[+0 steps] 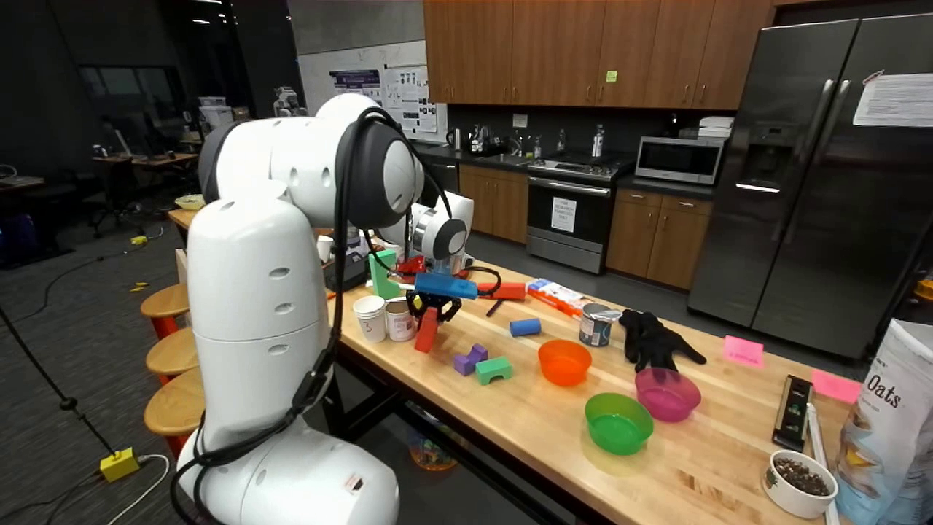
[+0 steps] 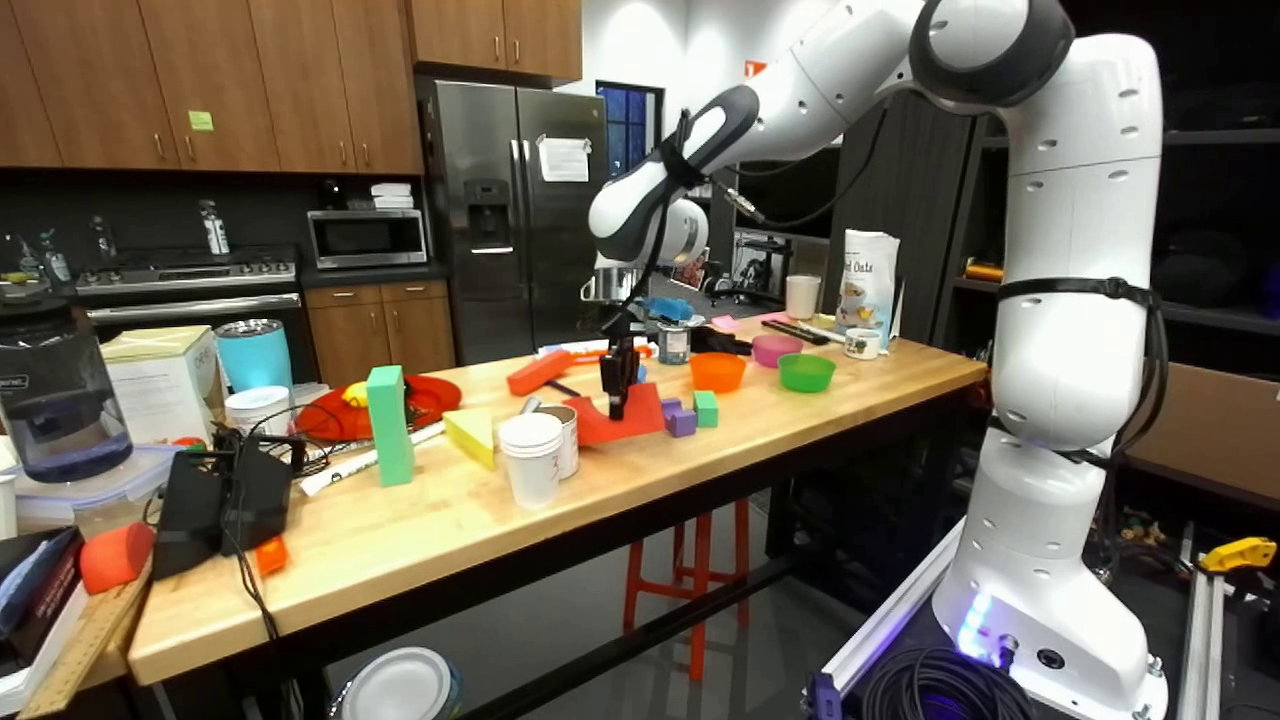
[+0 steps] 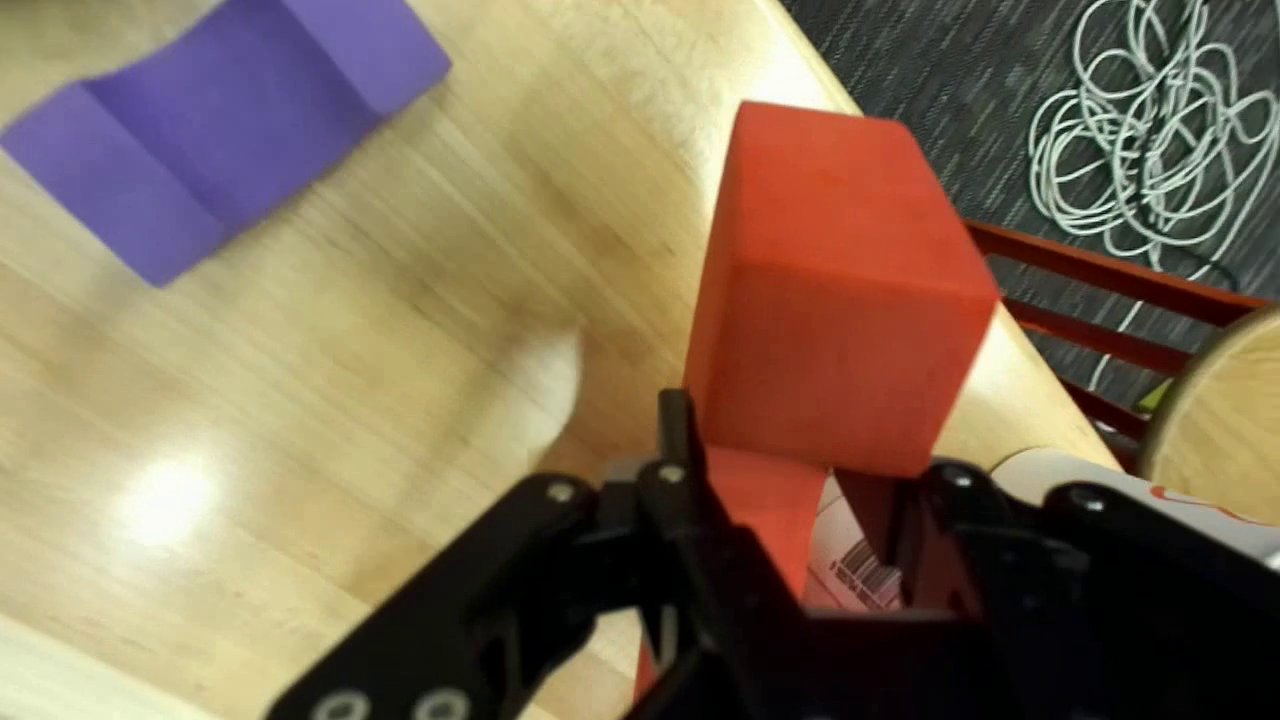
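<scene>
Grips a red block (image 2: 648,412) with the fingers (image 2: 615,388) clamped from both sides at the dip in the middle. Holds the block low at the desk (image 1: 525,408), with a squared end standing out just ahead of the fingers in the wrist view. Has it hanging a little above the desk, not touching. Has a can (image 1: 401,322) just left of the fingers in both exterior views, and right beside the can a stack of white cups (image 1: 370,324), a little farther from the fingers. On the right of the fingers in both exterior views, near but apart from the red block, has a purple block (image 3: 240,110), and just past that a small green block (image 1: 494,370). Farther right of the fingers, has an orange bowl (image 1: 565,373), then a green bowl (image 1: 619,437) and a pink bowl (image 1: 669,405). Also right of the fingers in an exterior view, has a blue cylinder (image 1: 525,327), a red bar (image 1: 503,292), a tin (image 1: 595,332) and a black glove (image 1: 649,343). Well left of the fingers in an exterior view, has a tall green block (image 2: 391,430) upright, with a yellow wedge (image 2: 470,437) between that block and the cups. Past the edge of the desk, on the right of the fingers in the wrist view, takes in a stool (image 3: 1225,420) and a tangle of white cord (image 3: 1150,150).
</scene>
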